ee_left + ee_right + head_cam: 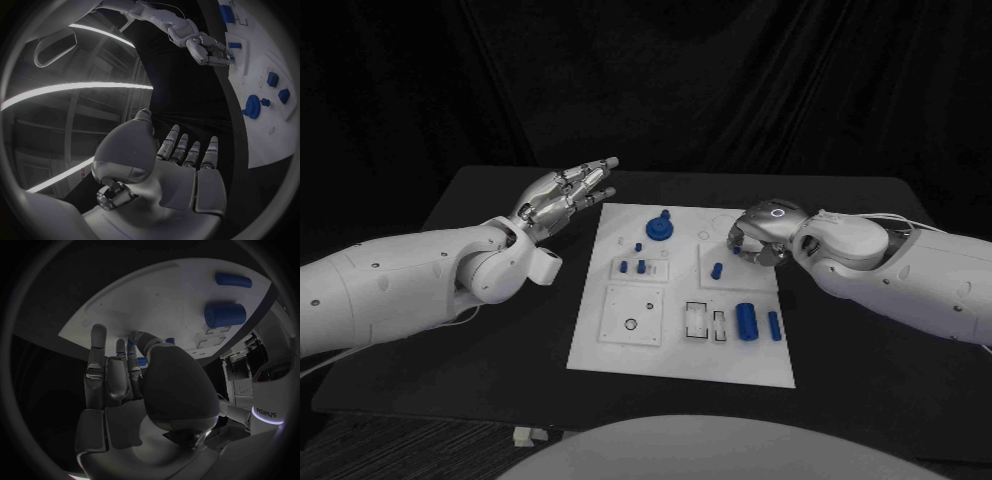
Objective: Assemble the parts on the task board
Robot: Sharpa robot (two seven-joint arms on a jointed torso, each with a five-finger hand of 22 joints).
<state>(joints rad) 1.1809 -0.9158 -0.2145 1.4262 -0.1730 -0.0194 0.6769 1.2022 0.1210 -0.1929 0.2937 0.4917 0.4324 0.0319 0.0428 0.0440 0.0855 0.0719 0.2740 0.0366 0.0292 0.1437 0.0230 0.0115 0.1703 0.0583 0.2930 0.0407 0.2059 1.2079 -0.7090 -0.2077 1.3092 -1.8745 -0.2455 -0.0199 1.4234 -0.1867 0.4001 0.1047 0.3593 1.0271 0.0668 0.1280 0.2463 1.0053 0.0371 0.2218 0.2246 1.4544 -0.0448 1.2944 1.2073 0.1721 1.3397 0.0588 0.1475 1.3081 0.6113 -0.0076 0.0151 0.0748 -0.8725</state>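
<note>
Task board (678,345) lies flat mid-worktop (502,200). Blue parts on it: round knobbed piece (659,229) at the far edge, small pegs (633,266) in the left block, one peg (717,269) beside the right hand, two cylinders (747,321) near the right edge.

Judged handling: small rigid pieces, light, smooth and likely slippery; best pinched across the sides at mid-height, fingertips only.

Right hand (762,235) bent down over the board's far right block, fingers (99,357) curled, thumb opposing them, tips at the board; whether they pinch a part, cannot tell.

Left hand (567,195) raised just off the board's far left corner, fingers (187,150) extended side by side, holding nothing
</note>
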